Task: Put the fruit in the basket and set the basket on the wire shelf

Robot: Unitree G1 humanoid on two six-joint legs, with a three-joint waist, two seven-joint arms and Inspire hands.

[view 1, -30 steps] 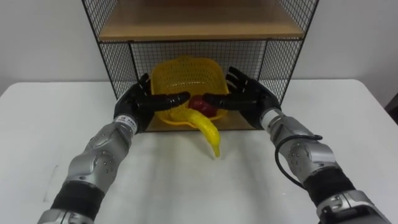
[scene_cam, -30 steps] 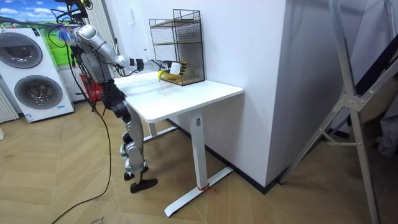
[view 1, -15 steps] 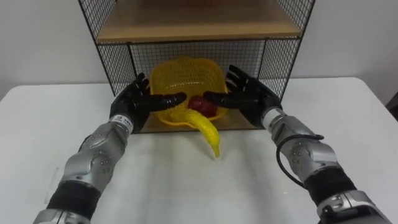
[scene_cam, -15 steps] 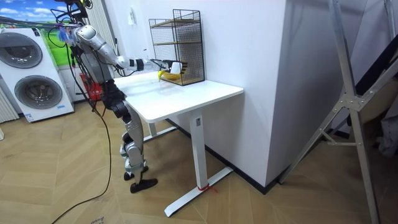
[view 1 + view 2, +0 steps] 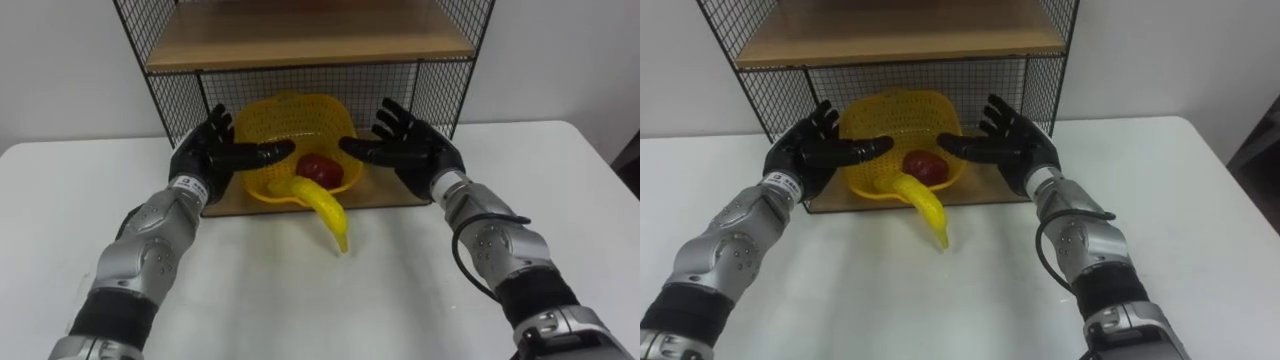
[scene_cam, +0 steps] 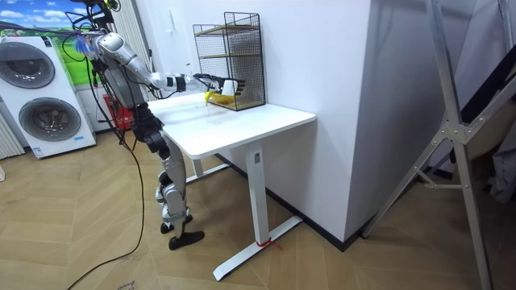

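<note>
A yellow mesh basket [image 5: 290, 118] rests on the bottom board of the wire shelf [image 5: 180, 95], tipped towards me. Inside it lies a red fruit [image 5: 320, 168]. A banana [image 5: 325, 205] hangs out over the front rim, its tip down on the white table [image 5: 300, 300]. My left hand [image 5: 205, 155] is held open at the basket's left side, thumb pointing inward. My right hand [image 5: 405, 150] is open at its right side, a small gap from the rim. In the right eye view the basket [image 5: 890, 120] sits between the left hand [image 5: 805, 155] and right hand [image 5: 1010, 150].
A wooden upper board [image 5: 300, 35] roofs the shelf's lower bay, with wire mesh at the back and sides. In the room view the shelf [image 6: 234, 56] stands at the table's far end by the wall, and washing machines [image 6: 44, 97] stand behind the robot.
Both hands have lifted and drawn back from the basket's sides, with the fingers spread wider. The basket, red fruit and banana stay where they were.
</note>
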